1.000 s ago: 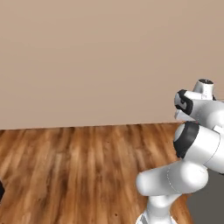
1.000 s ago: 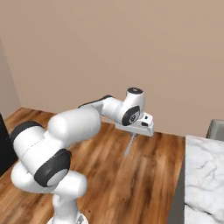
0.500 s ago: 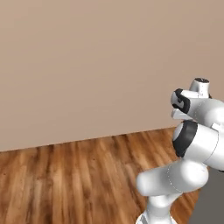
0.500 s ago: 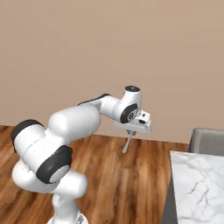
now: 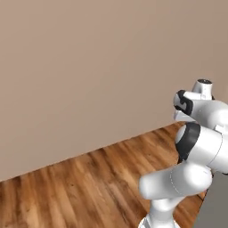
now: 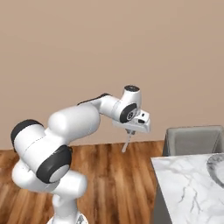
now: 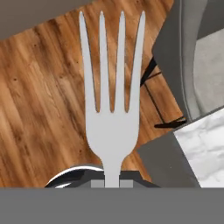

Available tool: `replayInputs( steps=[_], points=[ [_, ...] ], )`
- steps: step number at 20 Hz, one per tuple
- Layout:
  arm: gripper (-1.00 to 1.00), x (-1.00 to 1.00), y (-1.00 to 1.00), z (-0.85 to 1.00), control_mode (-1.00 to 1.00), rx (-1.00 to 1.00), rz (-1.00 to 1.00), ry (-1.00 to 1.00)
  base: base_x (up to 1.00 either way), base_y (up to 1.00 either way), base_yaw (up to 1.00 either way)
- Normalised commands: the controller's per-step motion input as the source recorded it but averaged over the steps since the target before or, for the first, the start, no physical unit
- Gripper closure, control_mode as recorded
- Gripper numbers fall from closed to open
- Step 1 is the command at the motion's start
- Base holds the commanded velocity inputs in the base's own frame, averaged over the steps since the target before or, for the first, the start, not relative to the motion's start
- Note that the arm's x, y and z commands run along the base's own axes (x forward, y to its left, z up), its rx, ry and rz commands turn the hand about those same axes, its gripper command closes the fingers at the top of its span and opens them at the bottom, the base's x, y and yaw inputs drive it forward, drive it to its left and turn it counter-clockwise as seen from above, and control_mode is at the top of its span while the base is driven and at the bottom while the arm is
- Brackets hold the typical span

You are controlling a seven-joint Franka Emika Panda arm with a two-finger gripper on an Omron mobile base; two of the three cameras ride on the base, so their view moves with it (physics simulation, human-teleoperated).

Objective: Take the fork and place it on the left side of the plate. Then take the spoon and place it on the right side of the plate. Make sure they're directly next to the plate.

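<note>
My gripper (image 6: 130, 130) hangs in mid-air in front of the beige wall, shut on the handle of the silver-grey fork (image 6: 127, 142), which points down towards the floor. In the hand view the fork (image 7: 112, 109) stands straight up from between my fingertips, its tines spread over the wooden floor, and my gripper (image 7: 112, 183) clamps its handle at the bottom edge. A curved grey rim of the plate (image 6: 217, 168) peeks in at the right edge of the marble table. The spoon is out of view.
A white marble table (image 6: 183, 188) fills the lower right, its corner also in the hand view (image 7: 205, 148). A grey chair (image 6: 192, 140) stands behind it against the wall. Wooden floor (image 5: 89, 187) stretches to the left.
The whole scene has shifted as the base moves: the marble table and chair have come further into the right base view. The fork stays held in the same pose.
</note>
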Motion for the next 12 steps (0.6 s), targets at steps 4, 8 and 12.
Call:
replayInputs(
  steps=[4, 8, 12],
  points=[
    [1.0, 0.0, 0.0, 0.0, 1.0, 0.0, 0.0, 0.0, 0.66, 0.45, -0.3],
    [1.0, 0.0, 0.0, 0.0, 1.0, 0.0, 0.0, 0.0, 0.67, 0.43, -0.33],
    [1.0, 0.0, 0.0, 0.0, 1.0, 0.0, 0.0, 0.0, 0.59, 0.38, -0.43]
  ],
)
